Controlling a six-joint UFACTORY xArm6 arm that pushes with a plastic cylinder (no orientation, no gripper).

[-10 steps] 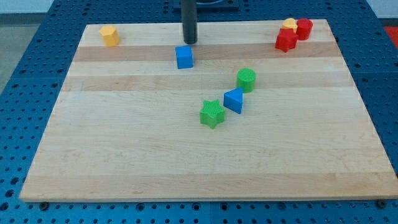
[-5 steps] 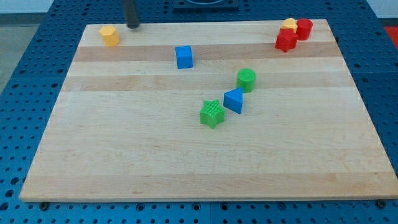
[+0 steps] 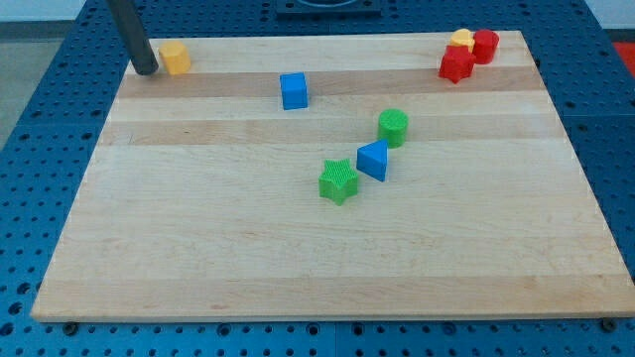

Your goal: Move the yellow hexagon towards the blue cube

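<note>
My tip (image 3: pixel 146 71) stood just left of the yellow hexagon (image 3: pixel 176 58), grasping nothing; a straight rightward push should send it toward the blue cube (image 3: pixel 294 90).

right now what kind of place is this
Probably a robotics lab bench: a wooden board on a blue perforated table, scattered blocks, and my tip just left of the yellow hexagon.

Pale wooden board (image 3: pixel 327 258) of lengthwise planks, grain visible, lies on a blue perforated table (image 3: pixel 40 129) that shows on all sides. Light is even, shadows soft. Grey floor strip (image 3: pixel 40 14) at the view's top left.
</note>
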